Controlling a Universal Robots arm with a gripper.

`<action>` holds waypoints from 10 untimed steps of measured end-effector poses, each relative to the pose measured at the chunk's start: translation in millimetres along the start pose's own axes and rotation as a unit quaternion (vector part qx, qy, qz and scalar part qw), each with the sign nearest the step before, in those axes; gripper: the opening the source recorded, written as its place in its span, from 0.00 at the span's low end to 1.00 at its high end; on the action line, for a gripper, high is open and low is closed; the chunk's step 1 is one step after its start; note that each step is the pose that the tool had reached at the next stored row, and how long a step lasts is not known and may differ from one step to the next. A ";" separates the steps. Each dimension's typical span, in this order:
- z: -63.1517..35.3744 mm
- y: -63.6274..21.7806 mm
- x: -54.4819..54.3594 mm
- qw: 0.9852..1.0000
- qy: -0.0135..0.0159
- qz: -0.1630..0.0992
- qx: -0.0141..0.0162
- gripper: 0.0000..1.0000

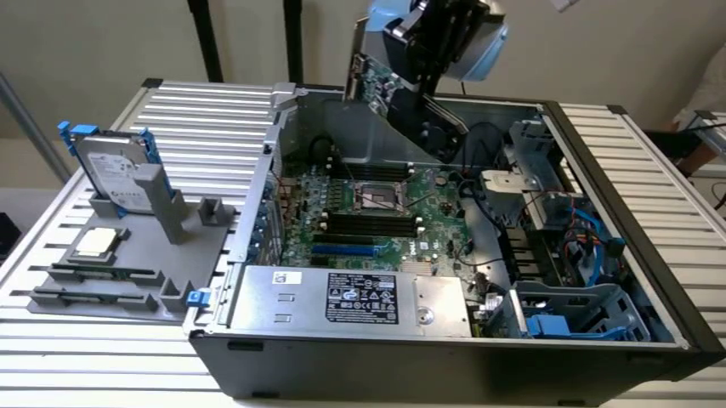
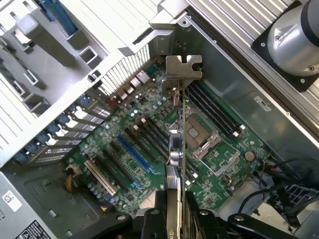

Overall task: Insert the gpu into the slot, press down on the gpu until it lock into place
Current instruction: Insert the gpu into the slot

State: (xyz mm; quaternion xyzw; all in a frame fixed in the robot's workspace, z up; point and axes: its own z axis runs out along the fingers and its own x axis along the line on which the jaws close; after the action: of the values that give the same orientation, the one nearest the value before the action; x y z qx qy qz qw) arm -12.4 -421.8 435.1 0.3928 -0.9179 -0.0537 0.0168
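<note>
My gripper (image 1: pixel 437 51) hangs above the back of the open computer case, shut on the gpu (image 1: pixel 388 89), a dark card with a green board that tilts down toward the motherboard. From the wrist the gpu (image 2: pixel 178 144) appears edge-on, with its silvery end bracket (image 2: pixel 183 67) farthest from the gripper (image 2: pixel 174 219). The bright-blue slot (image 1: pixel 343 252) lies on the motherboard near the power supply, well below the card and apart from it. In the wrist view the slot (image 2: pixel 135 155) runs diagonally beside the card's edge.
A silver labelled power-supply box (image 1: pixel 352 297) fills the case's front. Black memory slots (image 1: pixel 369 223) and the CPU socket (image 1: pixel 380 197) sit mid-board. Cables and a blue drive cage (image 1: pixel 567 319) crowd the exterior view's right. A grey fixture with a hard drive (image 1: pixel 114 174) stands at its left.
</note>
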 end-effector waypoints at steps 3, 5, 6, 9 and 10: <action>0.2 0.0 0.0 1.000 -0.003 -0.023 -0.002 0.26; 0.5 -0.1 -0.1 0.999 -0.006 -0.038 -0.002 0.26; 0.6 -0.1 -0.1 0.999 -0.007 -0.045 -0.002 0.26; 1.0 -0.1 0.0 0.998 -0.010 -0.067 0.001 0.26; 1.2 -0.2 0.0 0.997 -0.011 -0.075 0.003 0.26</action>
State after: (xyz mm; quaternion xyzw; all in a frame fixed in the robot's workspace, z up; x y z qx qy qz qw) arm -12.3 -421.8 433.8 0.4602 -0.8860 -0.0563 0.0019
